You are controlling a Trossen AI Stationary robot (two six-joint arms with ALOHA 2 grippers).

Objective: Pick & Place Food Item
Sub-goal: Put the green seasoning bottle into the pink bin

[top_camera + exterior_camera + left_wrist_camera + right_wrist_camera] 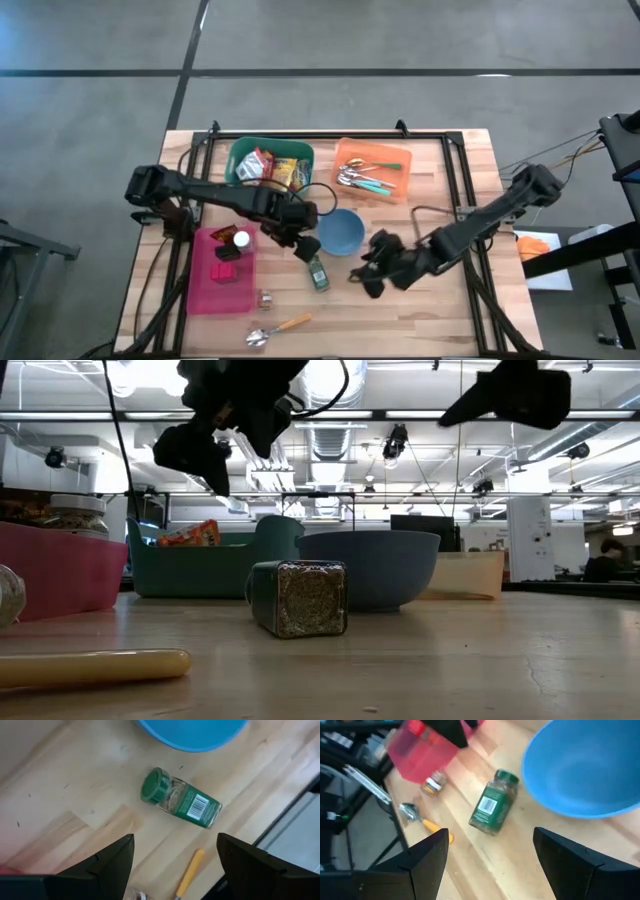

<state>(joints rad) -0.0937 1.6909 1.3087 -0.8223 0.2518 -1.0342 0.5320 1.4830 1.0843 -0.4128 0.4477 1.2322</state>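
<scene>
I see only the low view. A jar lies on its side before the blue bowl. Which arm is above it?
Observer: The left gripper hovers over the spice jar, jaws open, holding nothing.
Operator: Where is the jar's cap?
Observer: The green cap points toward the blue bowl.
Operator: And the right arm?
Observer: The right gripper hangs open over the table, on the jar's other side.

A pink bin (205,290), an orange cutlery tray (400,155) and a yellow-handled spoon (280,328) sit apart.
</scene>
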